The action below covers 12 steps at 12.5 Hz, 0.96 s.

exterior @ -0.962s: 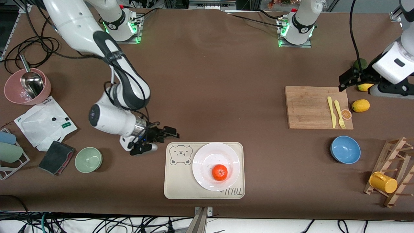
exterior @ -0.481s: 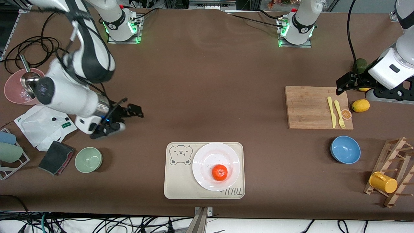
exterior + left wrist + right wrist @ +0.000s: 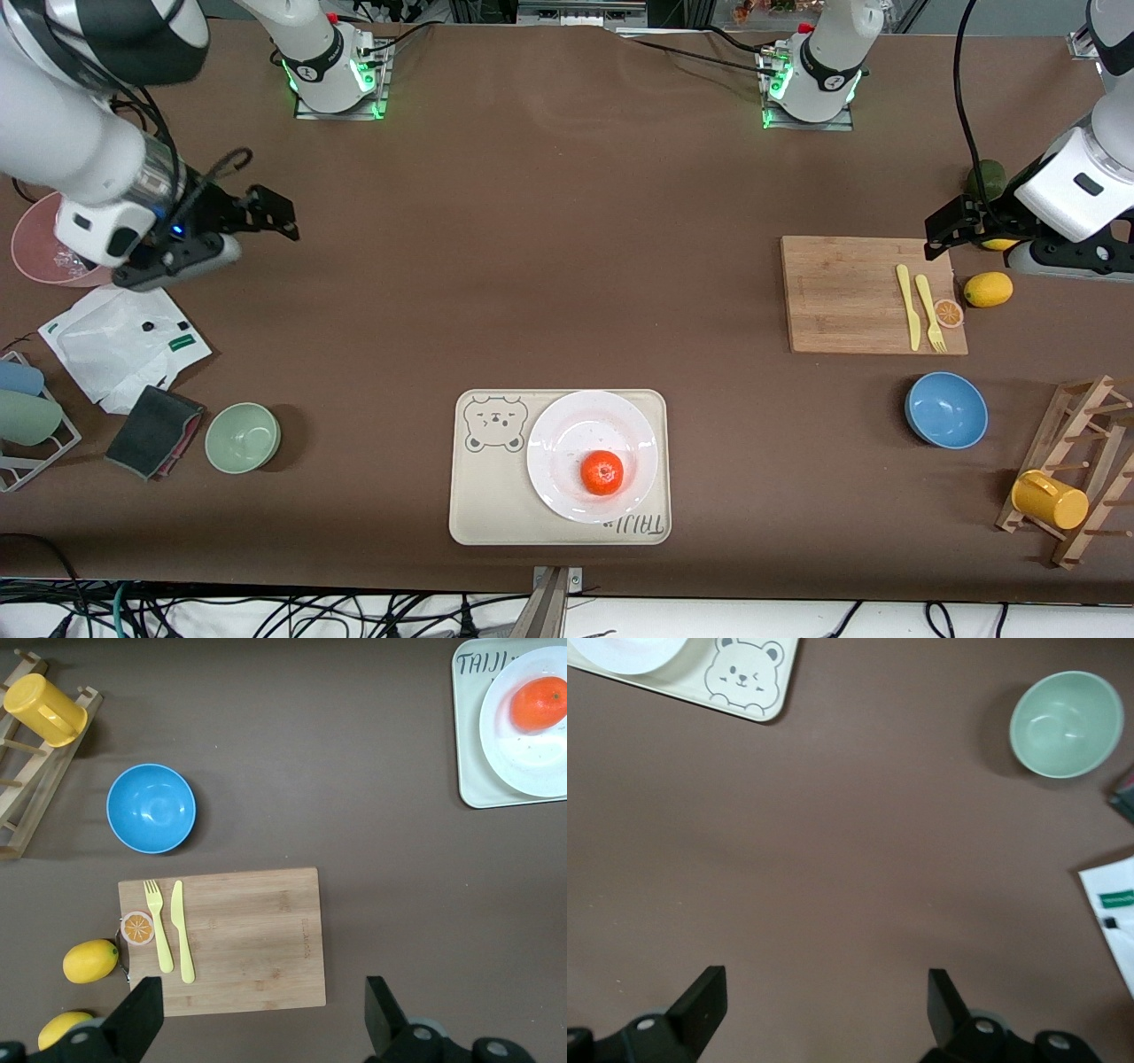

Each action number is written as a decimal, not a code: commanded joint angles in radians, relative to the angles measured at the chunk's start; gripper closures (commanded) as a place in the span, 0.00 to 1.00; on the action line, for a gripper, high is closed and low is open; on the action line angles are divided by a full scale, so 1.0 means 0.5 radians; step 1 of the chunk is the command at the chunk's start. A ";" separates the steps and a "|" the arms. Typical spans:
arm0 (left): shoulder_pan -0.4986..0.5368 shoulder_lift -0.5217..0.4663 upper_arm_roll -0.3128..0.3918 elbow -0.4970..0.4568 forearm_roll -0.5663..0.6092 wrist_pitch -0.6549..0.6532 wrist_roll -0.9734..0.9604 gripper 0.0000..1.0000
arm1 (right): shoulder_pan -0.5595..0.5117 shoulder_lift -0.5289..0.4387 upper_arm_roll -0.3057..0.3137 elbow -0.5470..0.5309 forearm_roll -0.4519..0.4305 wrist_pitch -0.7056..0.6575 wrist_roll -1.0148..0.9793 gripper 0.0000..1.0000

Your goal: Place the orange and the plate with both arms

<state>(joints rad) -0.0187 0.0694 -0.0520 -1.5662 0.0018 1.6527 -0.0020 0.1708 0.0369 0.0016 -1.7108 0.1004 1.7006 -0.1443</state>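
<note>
The small round orange mandarin (image 3: 602, 472) is seen resting on the round white plate (image 3: 567, 434), which is set on the beige bear-print tray (image 3: 483, 496). The task is judged complete. Both the left claw (image 3: 941, 232) and the right claw (image 3: 252, 221) are released, empty, well apart from the plate.

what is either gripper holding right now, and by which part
Nothing is held. The left gripper is open over the cutting board's edge, and the right gripper is open over bare table. The orange sits on the plate.
</note>
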 commanded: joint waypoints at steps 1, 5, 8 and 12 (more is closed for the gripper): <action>0.019 -0.019 0.000 0.012 -0.013 -0.038 -0.011 0.00 | -0.032 -0.110 0.009 -0.070 -0.133 -0.020 0.025 0.00; 0.025 -0.016 -0.003 0.012 -0.016 -0.041 -0.027 0.00 | -0.032 -0.120 -0.058 0.028 -0.142 -0.060 0.028 0.00; 0.025 -0.016 -0.003 0.009 -0.016 -0.041 -0.027 0.00 | -0.032 -0.101 -0.058 0.096 -0.207 -0.085 0.034 0.00; 0.025 -0.016 -0.003 0.009 -0.016 -0.041 -0.027 0.00 | -0.038 -0.101 -0.077 0.166 -0.277 -0.198 0.031 0.00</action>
<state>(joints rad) -0.0106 0.0694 -0.0512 -1.5662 0.0018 1.6463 -0.0101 0.1578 -0.0107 -0.0369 -1.6691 -0.0031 1.6495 -0.1372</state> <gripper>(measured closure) 0.000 0.000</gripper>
